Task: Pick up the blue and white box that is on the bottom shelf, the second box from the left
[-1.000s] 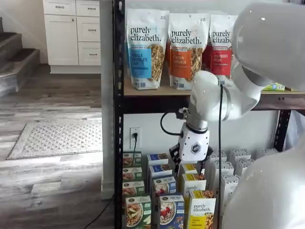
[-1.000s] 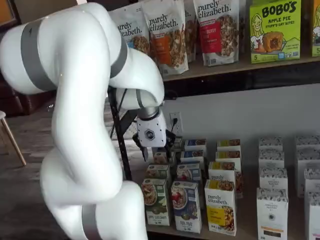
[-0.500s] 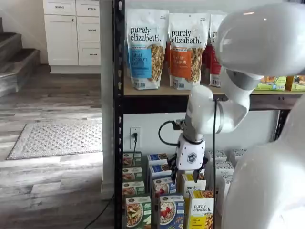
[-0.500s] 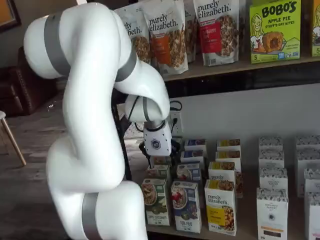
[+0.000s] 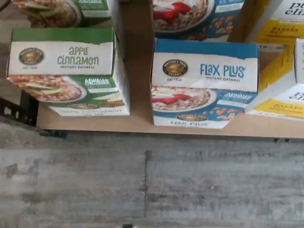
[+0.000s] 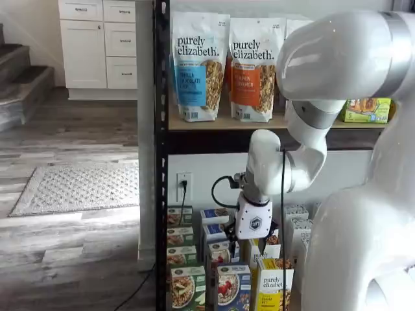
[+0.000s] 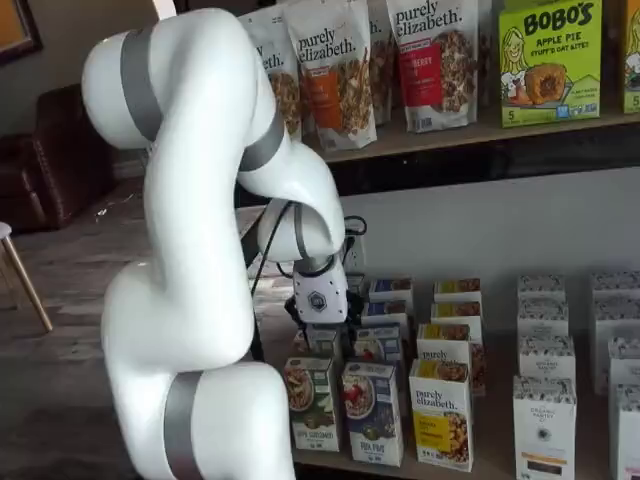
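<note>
On the bottom shelf [image 7: 500, 455], front row: the blue and white box [image 7: 372, 413] upright at the shelf's front edge, "Flax Plus" face outward, green box [image 7: 311, 403] just beside it at 9 o'clock, yellow-and-white box [image 7: 442, 414] just beside at 3 o'clock. Confirmed in the wrist view: blue and white box [image 5: 205, 82] with a clear strip of bare shelf between it and the green box [image 5: 68, 70], but much tighter against the yellow-and-white box [image 5: 280, 71], which leans close at its far corner. Rows stacked front to back, presumably for retail-style facing; further blue boxes directly behind the target.

End effector [image 7: 318, 330] hanging over the rows behind the front box, in both shelf views, white body pointing down; also seen at [image 6: 249, 243]. Fingers visible just above the boxes, spread apart. Nothing clamped, as far as visible.

Room for moving: open floor beyond the front edge at 6 o'clock; upper wooden shelf [image 6: 214, 123] well above. Judged tightest clearance: the yellow side
</note>
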